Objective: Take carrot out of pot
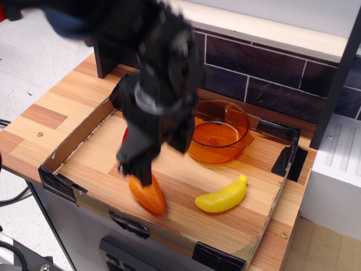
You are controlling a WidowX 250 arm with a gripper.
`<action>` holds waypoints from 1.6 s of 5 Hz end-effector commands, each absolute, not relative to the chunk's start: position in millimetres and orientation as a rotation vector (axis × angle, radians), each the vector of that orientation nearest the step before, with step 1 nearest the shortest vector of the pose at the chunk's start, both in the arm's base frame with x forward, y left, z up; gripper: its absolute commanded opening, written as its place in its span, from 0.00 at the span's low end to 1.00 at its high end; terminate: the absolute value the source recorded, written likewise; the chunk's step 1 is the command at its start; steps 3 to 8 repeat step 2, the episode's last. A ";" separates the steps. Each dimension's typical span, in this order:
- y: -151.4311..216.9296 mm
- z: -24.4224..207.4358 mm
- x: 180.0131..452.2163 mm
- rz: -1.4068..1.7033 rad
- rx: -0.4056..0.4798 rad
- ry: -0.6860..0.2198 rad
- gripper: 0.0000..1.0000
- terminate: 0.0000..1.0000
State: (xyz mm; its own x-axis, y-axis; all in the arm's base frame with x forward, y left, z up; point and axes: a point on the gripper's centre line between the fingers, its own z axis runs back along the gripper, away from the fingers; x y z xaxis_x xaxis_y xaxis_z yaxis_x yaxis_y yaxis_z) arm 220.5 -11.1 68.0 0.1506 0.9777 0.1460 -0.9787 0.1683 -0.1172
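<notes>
The orange toy carrot lies on the wooden tray floor near the front cardboard edge, outside the pot. The transparent orange pot stands empty at the back of the tray. My gripper hangs just above the carrot's left end, blurred by motion; it holds nothing and the fingers look parted, clear of the carrot. The black arm covers the tray's back left.
A yellow toy banana lies right of the carrot. A red object peeks out behind the arm. Low cardboard walls ring the tray. A dark brick wall runs behind, a white unit at right.
</notes>
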 end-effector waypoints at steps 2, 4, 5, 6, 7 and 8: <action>-2.5 124.5 233.8 1.439 -0.093 -0.218 1.00 1.00; -2.5 124.5 233.8 1.439 -0.093 -0.218 1.00 1.00; -2.5 124.5 233.8 1.439 -0.093 -0.218 1.00 1.00; -2.5 124.5 233.8 1.439 -0.093 -0.218 1.00 1.00; -2.5 124.5 233.8 1.439 -0.093 -0.218 1.00 1.00; -2.5 124.5 233.8 1.439 -0.093 -0.218 1.00 1.00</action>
